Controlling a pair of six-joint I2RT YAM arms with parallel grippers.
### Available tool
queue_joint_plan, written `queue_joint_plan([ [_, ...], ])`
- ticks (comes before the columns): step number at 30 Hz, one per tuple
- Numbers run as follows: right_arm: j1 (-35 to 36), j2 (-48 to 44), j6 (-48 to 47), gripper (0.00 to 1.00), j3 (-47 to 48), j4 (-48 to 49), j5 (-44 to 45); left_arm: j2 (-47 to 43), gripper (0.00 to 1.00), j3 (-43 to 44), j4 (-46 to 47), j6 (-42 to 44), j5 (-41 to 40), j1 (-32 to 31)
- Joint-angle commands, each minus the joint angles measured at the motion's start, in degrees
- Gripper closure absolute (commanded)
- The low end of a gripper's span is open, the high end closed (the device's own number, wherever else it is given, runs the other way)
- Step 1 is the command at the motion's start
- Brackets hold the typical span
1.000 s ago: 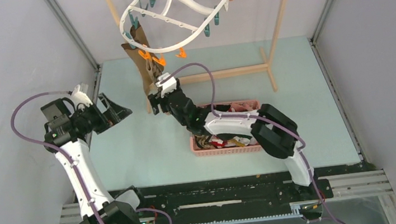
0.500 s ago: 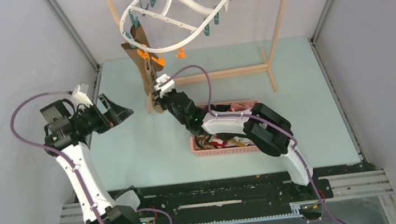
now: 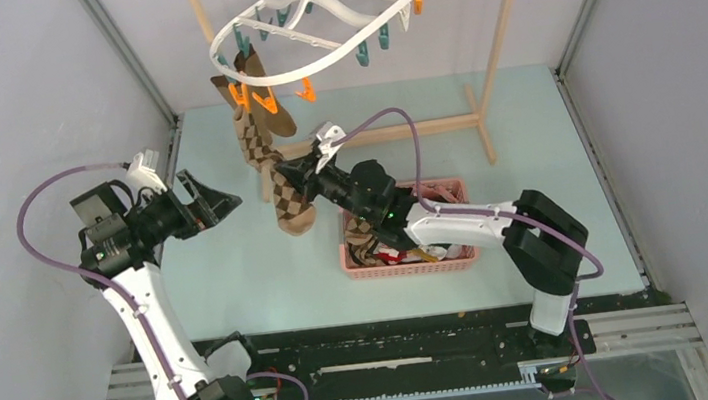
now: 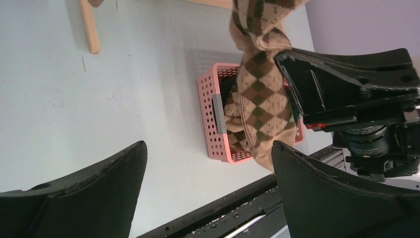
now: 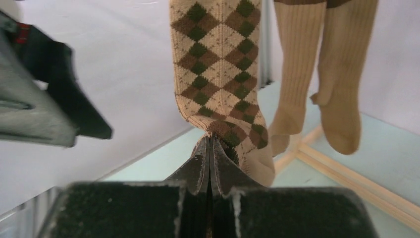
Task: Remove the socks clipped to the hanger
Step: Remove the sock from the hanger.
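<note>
Right wrist view: the right gripper (image 5: 209, 157) has its two black fingers pressed flat together. Between their tips it pinches the lower part of one soft knitted argyle sock (image 5: 218, 64) in tan, brown and dark green. The sock rises straight above the fingertips. Past it, to the right of this hand, hang two plain ribbed tan socks (image 5: 297, 74), side by side with their toes down. That makes three hanging socks.

In the top external view the right arm is stretched low and long from its base toward the left. Its forearm passes over one pink perforated plastic basket (image 3: 408, 266). The basket holds a heap of mixed socks which I cannot count.

The left arm stands upright from its base, with the elbow bent and the forearm turned to the right. In the left wrist view the left gripper (image 4: 209, 148) has its jaws spread wide and holds nothing. The argyle sock and the right gripper are just beyond its right finger.

Higher and farther from both hands hangs the white plastic oval ring hanger (image 3: 334, 58). Three orange clothespins (image 3: 266, 99) sit directly above the socks, and the teal ones along the rim are too small to count. Behind stands the light wooden rack frame (image 3: 447, 123).
</note>
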Motion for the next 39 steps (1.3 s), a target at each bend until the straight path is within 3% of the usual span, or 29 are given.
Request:
queue_joint_plan([
  [1, -1.3, -5.6, 10.3, 1.00, -4.0, 4.5, -12.7, -1.4, 0.00, 1.4, 0.1, 0.9, 3.8, 0.6],
  [6, -1.4, -11.2, 19.8, 1.00, -9.6, 6.7, -27.4, -3.1, 0.00, 0.2, 0.4, 1.6, 10.1, -0.6],
  [8, -1.2, -14.0, 22.8, 1.00, -13.0, 8.6, -29.2, -4.1, 0.00, 0.1, 1.5, 0.7, 11.6, -1.9],
  [13, -0.2, -20.3, 24.7, 1.00, -19.8, 10.4, -28.2, -6.0, 0.00, 0.1, 8.6, -7.5, 13.3, -6.5],
  [18, 0.0, -25.4, 26.2, 1.00, -22.7, 9.6, -27.5, -7.7, 0.00, -0.9, 16.9, -16.1, 10.7, -16.9],
  [28, -2.3, -32.4, 32.2, 1.00, -24.8, 6.5, -27.4, -8.8, 0.00, -5.3, 16.9, -13.9, 12.0, -30.1],
  [39, -2.4, -30.1, 39.7, 1.00, -23.6, 10.9, -28.9, -9.2, 0.00, -8.5, 15.6, -11.2, 9.8, -38.8],
])
